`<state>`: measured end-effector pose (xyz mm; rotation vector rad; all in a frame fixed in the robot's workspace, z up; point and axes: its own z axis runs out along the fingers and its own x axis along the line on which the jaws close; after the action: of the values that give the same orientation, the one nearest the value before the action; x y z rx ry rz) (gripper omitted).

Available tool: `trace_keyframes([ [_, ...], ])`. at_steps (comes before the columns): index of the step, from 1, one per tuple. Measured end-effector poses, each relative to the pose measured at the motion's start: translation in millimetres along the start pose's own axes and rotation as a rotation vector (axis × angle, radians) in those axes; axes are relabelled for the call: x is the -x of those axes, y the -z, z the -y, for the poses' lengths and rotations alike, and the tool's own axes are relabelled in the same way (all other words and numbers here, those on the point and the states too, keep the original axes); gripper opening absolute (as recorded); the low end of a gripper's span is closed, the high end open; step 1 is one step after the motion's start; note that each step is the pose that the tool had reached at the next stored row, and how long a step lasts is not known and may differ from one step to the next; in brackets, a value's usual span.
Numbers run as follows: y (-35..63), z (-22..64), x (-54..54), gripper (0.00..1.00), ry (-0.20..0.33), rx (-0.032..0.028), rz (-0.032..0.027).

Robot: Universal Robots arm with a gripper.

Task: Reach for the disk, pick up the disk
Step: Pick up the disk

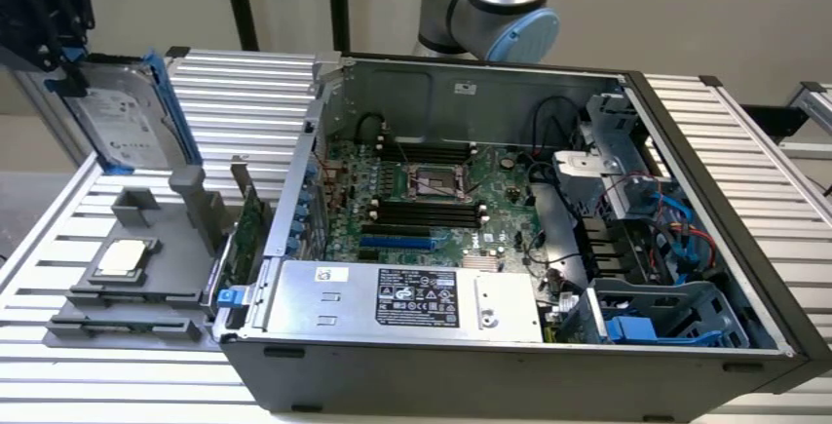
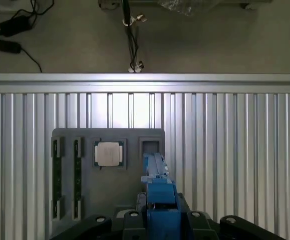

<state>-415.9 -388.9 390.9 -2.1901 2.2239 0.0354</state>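
The end effector [image 1: 62, 58] is closed on the top edge of the disk [image 1: 111, 102], in the upper left of the exterior view. The reach looks done, and the pick up looks about done too. The disk hangs on its edge, a bit tilted, above the grey holder [image 1: 143, 292] on the bench [image 1: 39, 385], and seems clear of its slot. Any more lifting needs a tight, steady hold so the disk does not slip or bump the holder. The disk is flat and silver-grey, with a white label [image 1: 131, 136] and blue rails [image 1: 166, 97] along its sides.

Robotics lab: opened PC [image 1: 494, 377] on slatted bench [image 1: 117, 385].
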Motion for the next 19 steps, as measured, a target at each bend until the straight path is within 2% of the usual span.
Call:
trace_keyframes([
  [4,18.3,6.1,0.7,0.33,0.002,0.0003,0.0000],
  [7,31.7,14.8,1.2,0.33,0.005,0.0003,0.0035],
  [12,54.4,33.1,2.2,0.33,0.009,0.0015,0.0099],
  [19,83.1,64.9,3.5,0.33,0.010,0.0044,0.0192],
])
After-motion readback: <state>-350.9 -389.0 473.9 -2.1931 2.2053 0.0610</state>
